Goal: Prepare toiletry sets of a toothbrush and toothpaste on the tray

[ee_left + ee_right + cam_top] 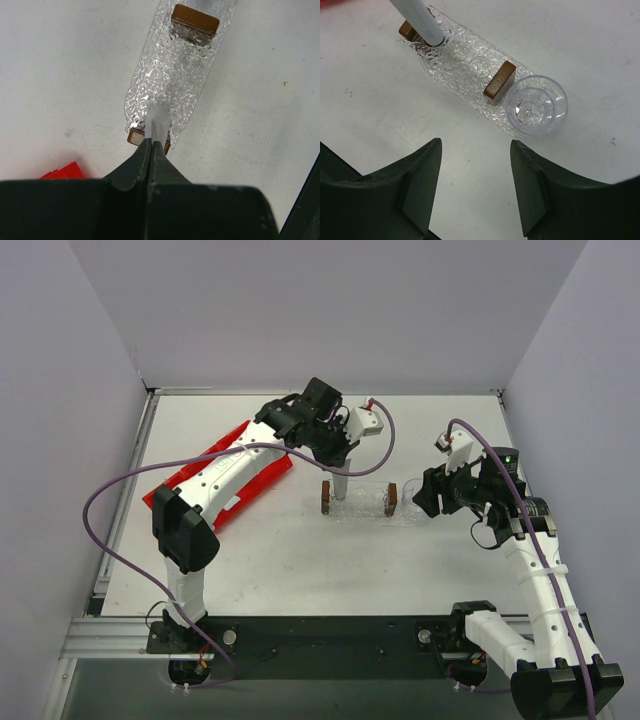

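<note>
The right wrist view shows a clear cup [536,106] at the right end of the tray [465,75]. The left tool [152,142] is clamped on the pale toothpaste tube, whose lower end meets the tray's left end by a brown block [409,31]. The right tool [475,145] hangs with its jaws apart.

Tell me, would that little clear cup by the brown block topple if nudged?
Probably light: the clear cup looks thin-walled and empty. Its mouth looks wider than its base, so a nudge near the rim might tip it and set it rolling. Its glossy sides may be slippery.
</note>
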Tool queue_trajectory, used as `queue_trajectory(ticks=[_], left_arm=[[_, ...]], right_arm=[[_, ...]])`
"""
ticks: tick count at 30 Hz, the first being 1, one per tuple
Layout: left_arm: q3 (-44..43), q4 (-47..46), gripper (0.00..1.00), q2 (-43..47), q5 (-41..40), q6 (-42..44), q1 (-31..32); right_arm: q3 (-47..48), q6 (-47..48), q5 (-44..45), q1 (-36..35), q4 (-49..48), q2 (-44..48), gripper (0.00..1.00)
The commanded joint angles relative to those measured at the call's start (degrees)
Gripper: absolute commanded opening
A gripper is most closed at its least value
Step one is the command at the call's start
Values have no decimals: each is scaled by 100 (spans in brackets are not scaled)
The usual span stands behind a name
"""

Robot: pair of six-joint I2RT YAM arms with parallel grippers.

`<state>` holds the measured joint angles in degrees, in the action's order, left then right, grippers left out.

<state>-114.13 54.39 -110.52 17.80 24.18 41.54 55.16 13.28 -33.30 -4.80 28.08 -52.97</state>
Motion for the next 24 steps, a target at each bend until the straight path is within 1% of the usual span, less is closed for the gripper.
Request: queue_trajectory(ticks=[1, 24], left_arm=[[-31, -350, 0, 101, 109, -54, 21], [4, -368, 0, -5, 171, -63, 21]], right_arm=[[-22, -53, -151, 58, -83, 103, 52], [-31, -71, -186, 84, -83, 76, 52]])
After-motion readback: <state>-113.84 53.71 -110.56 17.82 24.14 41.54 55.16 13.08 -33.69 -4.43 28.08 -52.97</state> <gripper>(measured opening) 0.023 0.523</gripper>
